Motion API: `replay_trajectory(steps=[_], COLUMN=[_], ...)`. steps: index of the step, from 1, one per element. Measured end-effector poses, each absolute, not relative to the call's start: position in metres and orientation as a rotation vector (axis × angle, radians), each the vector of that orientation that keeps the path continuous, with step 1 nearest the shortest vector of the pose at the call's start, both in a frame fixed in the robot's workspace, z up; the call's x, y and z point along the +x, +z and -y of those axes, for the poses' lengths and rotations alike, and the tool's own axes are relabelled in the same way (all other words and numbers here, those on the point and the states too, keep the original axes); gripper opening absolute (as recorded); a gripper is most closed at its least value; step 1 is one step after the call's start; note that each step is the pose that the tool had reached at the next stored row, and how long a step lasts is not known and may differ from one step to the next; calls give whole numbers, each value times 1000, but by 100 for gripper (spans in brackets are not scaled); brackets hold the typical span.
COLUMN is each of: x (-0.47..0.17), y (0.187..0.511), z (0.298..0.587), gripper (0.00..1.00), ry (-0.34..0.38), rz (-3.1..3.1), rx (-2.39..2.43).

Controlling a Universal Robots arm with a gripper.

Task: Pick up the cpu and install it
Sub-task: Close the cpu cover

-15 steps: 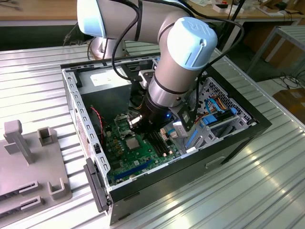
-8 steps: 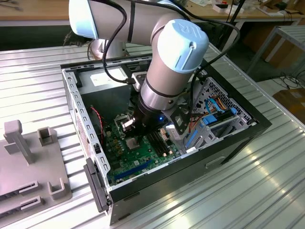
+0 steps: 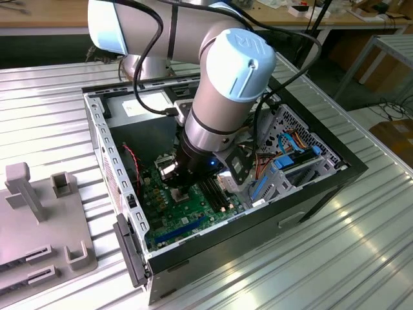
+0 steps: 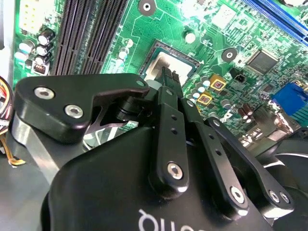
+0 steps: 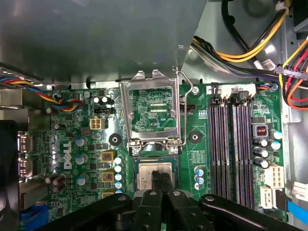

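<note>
While gripper [image 5: 161, 177] hovers over cpu [image 5: 146, 176], ribbed table [image 3: 361, 245] gleams.

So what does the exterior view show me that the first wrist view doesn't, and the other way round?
The exterior view gives the big picture: the arm with its grey and blue joints, the whole open computer case on a ribbed metal table, and a grey fixture at the exterior view's left. The first wrist view gives close detail: the cpu lying in its socket under the gripper, the raised metal frame, the memory slots. Both share the green motherboard and the gripper above it, fingers together.
</note>
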State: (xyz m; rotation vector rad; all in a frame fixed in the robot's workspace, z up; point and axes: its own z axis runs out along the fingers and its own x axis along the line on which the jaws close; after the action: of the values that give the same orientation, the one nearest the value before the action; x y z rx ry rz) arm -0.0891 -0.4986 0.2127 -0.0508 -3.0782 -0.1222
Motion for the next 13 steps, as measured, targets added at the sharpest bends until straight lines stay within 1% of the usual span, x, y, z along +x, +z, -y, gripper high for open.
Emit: replay_trajectory(steps=[13], x=[-91], y=[207], z=[499], gripper=[11], ry=[-124], rz=[3078], rx=[-80])
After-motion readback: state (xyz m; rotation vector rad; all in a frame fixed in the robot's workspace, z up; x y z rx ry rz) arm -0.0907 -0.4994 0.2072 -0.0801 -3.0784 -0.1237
